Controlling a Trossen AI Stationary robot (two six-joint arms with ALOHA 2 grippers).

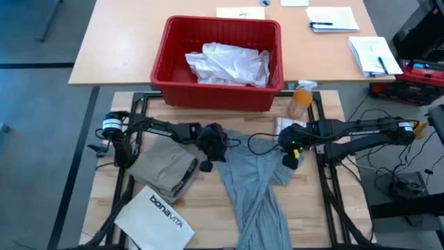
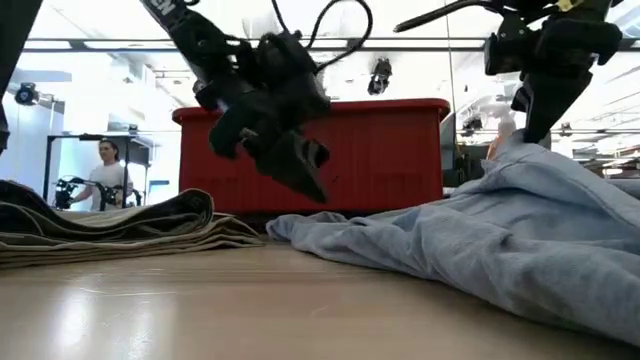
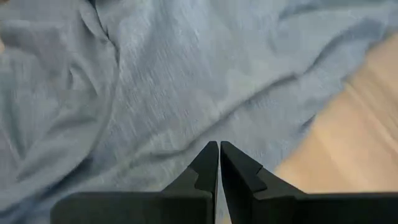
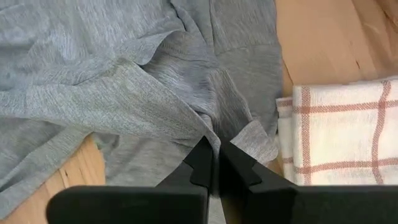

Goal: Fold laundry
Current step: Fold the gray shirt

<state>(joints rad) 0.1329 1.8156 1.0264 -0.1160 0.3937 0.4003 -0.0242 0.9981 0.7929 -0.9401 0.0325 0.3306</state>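
The grey T-shirt (image 1: 255,182) lies crumpled in the middle of the table, long way toward the near edge. My right gripper (image 1: 290,158) is at its right upper part, shut on the cloth (image 4: 214,152). My left gripper (image 1: 210,156) hangs shut above the shirt's left upper part (image 3: 219,149); in the low view it is raised clear of the table (image 2: 315,185) with nothing in it. A folded khaki-tan piece (image 1: 163,167) lies flat at the left. The white shirt (image 1: 225,62) lies bunched in the red basket (image 1: 166,69). My right gripper pinches a raised fold of the grey T-shirt (image 4: 202,127) between its two fingers, near the shirt's right edge. The fingers come from above, pointing down. The cloth rises in a peak to the fingers (image 2: 512,152), while the rest of the shirt lies slack on the table.
A stiff white "bonavita" bag (image 1: 156,215) lies at the near left. A checked towel (image 4: 342,130) sits right of the shirt, by my right gripper. An orange bottle (image 1: 300,102) stands at the far right. Papers and pens lie on the table behind the basket (image 1: 333,19).
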